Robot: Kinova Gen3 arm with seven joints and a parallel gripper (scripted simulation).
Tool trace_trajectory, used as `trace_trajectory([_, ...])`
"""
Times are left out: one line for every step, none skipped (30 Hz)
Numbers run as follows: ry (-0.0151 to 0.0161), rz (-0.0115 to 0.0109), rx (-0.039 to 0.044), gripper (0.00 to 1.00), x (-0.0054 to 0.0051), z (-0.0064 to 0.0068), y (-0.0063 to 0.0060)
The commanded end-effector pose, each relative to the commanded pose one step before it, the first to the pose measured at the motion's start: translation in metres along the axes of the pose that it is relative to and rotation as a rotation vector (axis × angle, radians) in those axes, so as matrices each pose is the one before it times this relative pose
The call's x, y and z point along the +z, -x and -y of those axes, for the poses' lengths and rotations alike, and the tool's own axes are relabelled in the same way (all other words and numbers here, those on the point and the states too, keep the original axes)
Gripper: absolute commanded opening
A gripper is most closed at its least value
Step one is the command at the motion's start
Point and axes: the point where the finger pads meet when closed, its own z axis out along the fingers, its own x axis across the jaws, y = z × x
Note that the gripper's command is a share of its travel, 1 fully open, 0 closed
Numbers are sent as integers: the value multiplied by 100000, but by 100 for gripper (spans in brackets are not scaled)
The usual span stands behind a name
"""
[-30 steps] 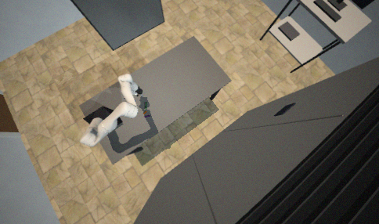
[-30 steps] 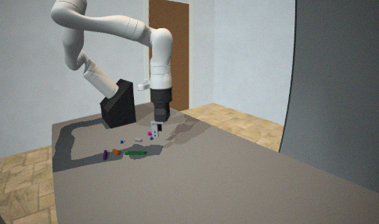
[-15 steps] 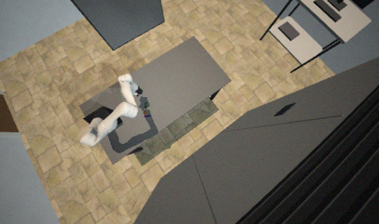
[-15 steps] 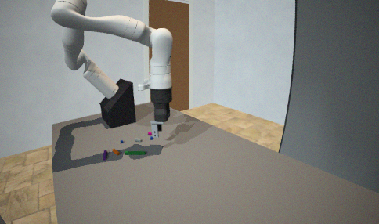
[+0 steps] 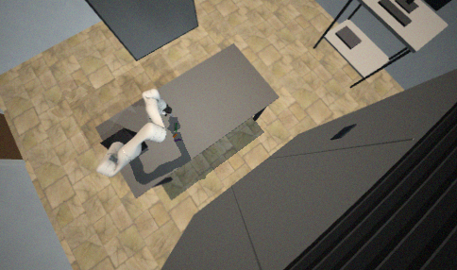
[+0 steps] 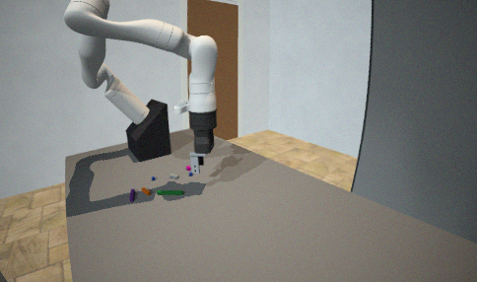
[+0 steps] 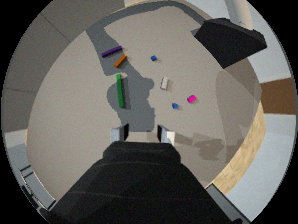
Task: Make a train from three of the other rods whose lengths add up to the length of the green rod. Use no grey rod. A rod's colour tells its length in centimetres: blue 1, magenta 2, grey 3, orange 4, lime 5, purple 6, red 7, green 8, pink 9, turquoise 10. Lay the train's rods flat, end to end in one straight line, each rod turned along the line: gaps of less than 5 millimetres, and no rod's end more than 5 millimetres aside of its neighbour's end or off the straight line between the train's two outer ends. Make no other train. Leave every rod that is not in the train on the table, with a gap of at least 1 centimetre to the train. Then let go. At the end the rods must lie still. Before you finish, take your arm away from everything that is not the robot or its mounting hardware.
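Note:
My gripper (image 6: 197,165) (image 7: 143,130) is open and empty, hanging a little above the table (image 6: 264,232). A green rod (image 6: 170,192) (image 7: 120,91) lies flat in front of it. An orange rod (image 6: 145,190) (image 7: 120,60) and a purple rod (image 6: 132,195) (image 7: 111,51) lie to the left of the green rod. A grey rod (image 6: 173,176) (image 7: 164,83), a magenta rod (image 6: 188,168) (image 7: 190,99) and two blue rods (image 6: 154,177) (image 7: 153,58) (image 6: 190,174) (image 7: 174,106) lie scattered near the gripper. All rods lie apart from each other. In the top view the rods (image 5: 177,131) are tiny specks beside the arm.
A black slanted block (image 6: 148,131) (image 7: 229,39), the arm's base, stands at the back of the table. A tall dark wall (image 6: 432,108) stands on the right. The table's left edge (image 6: 67,217) is close to the rods.

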Motion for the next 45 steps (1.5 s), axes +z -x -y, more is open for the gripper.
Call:
trace_trajectory([-540,107,1149,100,-87,69,-27])
trace_trajectory([0,0,0,100,0,0,0])
trace_trajectory([0,0,0,100,0,0,0])
trace_trajectory([0,0,0,100,0,0,0])
trace_trajectory([0,0,0,100,0,0,0])
trace_trajectory([0,0,0,100,0,0,0])
trace_trajectory([0,0,0,100,0,0,0])
trace_trajectory([0,0,0,100,0,0,0])
trace_trajectory([0,0,0,100,0,0,0])
trace_trajectory([0,0,0,100,0,0,0])
trace_trajectory([0,0,0,100,0,0,0])
trace_trajectory([0,0,0,100,0,0,0])
trace_trajectory([0,0,0,100,0,0,0])
trace_trajectory([0,0,0,100,0,0,0])
trace_trajectory([0,0,0,100,0,0,0])
trace_trajectory([0,0,0,100,0,0,0])
trace_trajectory([0,0,0,100,0,0,0])
trace_trajectory([0,0,0,100,0,0,0])
trace_trajectory([0,0,0,100,0,0,0])
trace_trajectory([0,0,0,100,0,0,0])
trace_trajectory([0,0,0,100,0,0,0])
trace_trajectory([0,0,0,100,0,0,0])
trace_trajectory([0,0,0,100,0,0,0])
trace_trajectory([0,0,0,100,0,0,0])
trace_trajectory([0,0,0,100,0,0,0])
trace_trajectory([0,0,0,100,0,0,0])
trace_trajectory([0,0,0,100,0,0,0])
trace_trajectory([0,0,11,100,0,0,0])
trace_trajectory([-1,0,72,100,0,2,-3])
trace_trajectory([-3,1,164,100,0,6,-7])
trace_trajectory([-6,2,234,100,-1,11,-12])
trace_trajectory([-10,3,285,100,-1,18,-17])
trace_trajectory([-15,5,358,100,-2,26,-24])
trace_trajectory([-20,7,356,100,-2,35,-29])
trace_trajectory([-26,9,326,100,-3,46,-34])
trace_trajectory([0,0,0,100,0,0,0])
trace_trajectory([0,0,0,100,0,0,0])
trace_trajectory([-33,11,-225,100,-4,58,-26])
trace_trajectory([-35,6,1146,100,1,55,-69])
trace_trajectory([10,8,690,100,-5,26,-46])
trace_trajectory([11,9,804,100,-6,30,-53])
trace_trajectory([13,10,922,100,-7,35,-60])
trace_trajectory([14,11,1044,100,-7,41,-68])
trace_trajectory([15,11,1169,100,-8,46,-75])
trace_trajectory([17,12,1295,100,-9,52,-82])
